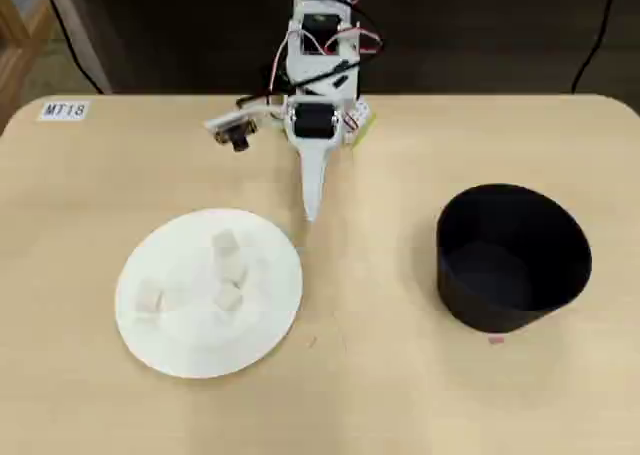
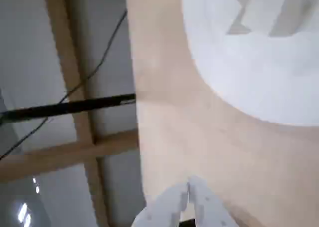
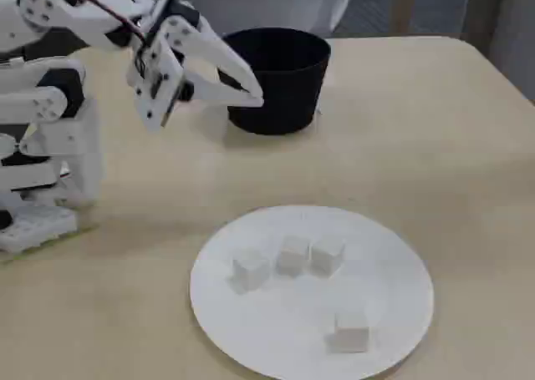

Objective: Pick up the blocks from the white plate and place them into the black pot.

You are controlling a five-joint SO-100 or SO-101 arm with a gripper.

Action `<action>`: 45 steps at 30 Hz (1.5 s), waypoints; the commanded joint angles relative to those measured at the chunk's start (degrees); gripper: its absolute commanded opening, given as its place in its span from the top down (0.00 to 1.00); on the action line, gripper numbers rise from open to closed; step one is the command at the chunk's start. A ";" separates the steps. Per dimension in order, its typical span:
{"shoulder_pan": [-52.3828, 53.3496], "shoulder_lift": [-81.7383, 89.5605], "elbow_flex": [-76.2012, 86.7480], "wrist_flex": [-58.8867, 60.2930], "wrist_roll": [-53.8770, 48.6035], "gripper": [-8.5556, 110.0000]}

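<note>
Several small whitish blocks (image 1: 234, 270) (image 3: 292, 253) lie on the white plate (image 1: 200, 353) (image 3: 386, 273), three close together and one (image 1: 150, 297) (image 3: 351, 330) apart near the rim. The black pot (image 1: 500, 313) (image 3: 288, 100) stands upright to the plate's right in the overhead view; what its dark inside holds cannot be made out. My gripper (image 1: 311, 211) (image 3: 256, 98) (image 2: 188, 188) hangs shut and empty above the bare table, just past the plate's far rim, touching neither plate nor pot. The wrist view shows the plate (image 2: 259, 82) blurred at upper right.
The arm's white base (image 3: 42, 179) stands at the table's back edge, with its wrist camera (image 1: 235, 135) sticking out sideways. A label reading MT18 (image 1: 65, 109) is stuck on the back left corner. Bare table lies between plate and pot.
</note>
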 commanded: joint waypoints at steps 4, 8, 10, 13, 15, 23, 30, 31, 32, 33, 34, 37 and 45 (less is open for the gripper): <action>8.79 -45.97 -45.00 26.28 -4.48 0.95; 20.39 -62.40 -57.74 34.54 -7.91 0.95; 24.79 -69.79 -63.54 36.74 -10.20 0.95; 29.09 -80.24 -72.86 39.64 -13.97 0.95; 30.32 -85.52 -77.52 39.99 -17.40 0.95; 31.38 -100.81 -88.33 40.08 -28.04 0.95; 31.82 -108.11 -95.62 40.08 -28.30 0.89; 31.99 -108.28 -96.06 40.08 -28.74 0.84; 32.17 -108.28 -96.15 40.08 -29.36 0.79; 32.34 -108.28 -96.24 39.99 -29.79 0.75; 32.43 -108.37 -96.33 39.90 -29.79 0.73; 32.78 -109.34 -96.33 39.81 -29.36 0.69; 32.78 -115.75 -100.55 39.73 -24.35 0.64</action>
